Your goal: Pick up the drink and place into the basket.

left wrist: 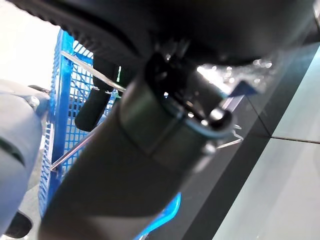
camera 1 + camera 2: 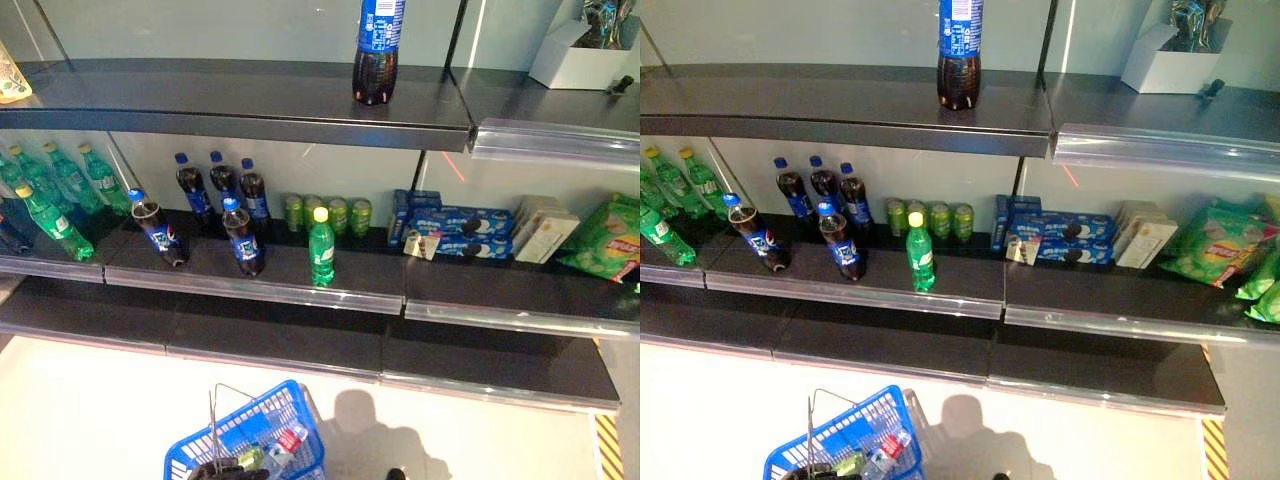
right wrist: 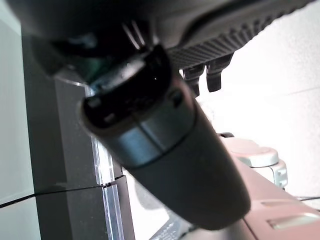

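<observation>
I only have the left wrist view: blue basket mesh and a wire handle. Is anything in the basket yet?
Observer: Yes. The head views show the blue basket holding a small bottle with a red label.
Operator: Any drinks left to pick?
Observer: Many. A green bottle stands alone near the front edge of the middle shelf.
Operator: And the top shelf?
Observer: One dark cola bottle stands there.

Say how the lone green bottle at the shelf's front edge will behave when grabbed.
The green bottle stands upright, tall and narrow, so a sideways nudge would probably tip it. It looks like smooth plastic, perhaps slippery. Its round body would likely roll towards the cola bottle or off the shelf.
</observation>
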